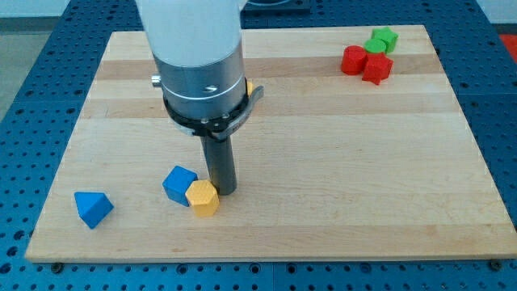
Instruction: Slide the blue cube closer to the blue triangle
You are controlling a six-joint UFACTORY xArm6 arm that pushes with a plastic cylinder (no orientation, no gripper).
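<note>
The blue cube lies on the wooden board at the lower left. A yellow hexagonal block touches its right side. The blue triangle lies further to the view's left, near the board's lower left corner, apart from the cube. My tip rests on the board just right of the yellow block and right of the blue cube. The arm's white and black body rises above it and hides part of the board behind.
Two red blocks and two green blocks cluster at the view's top right. A small yellow piece peeks out behind the arm. The board's bottom edge lies close below the blue blocks.
</note>
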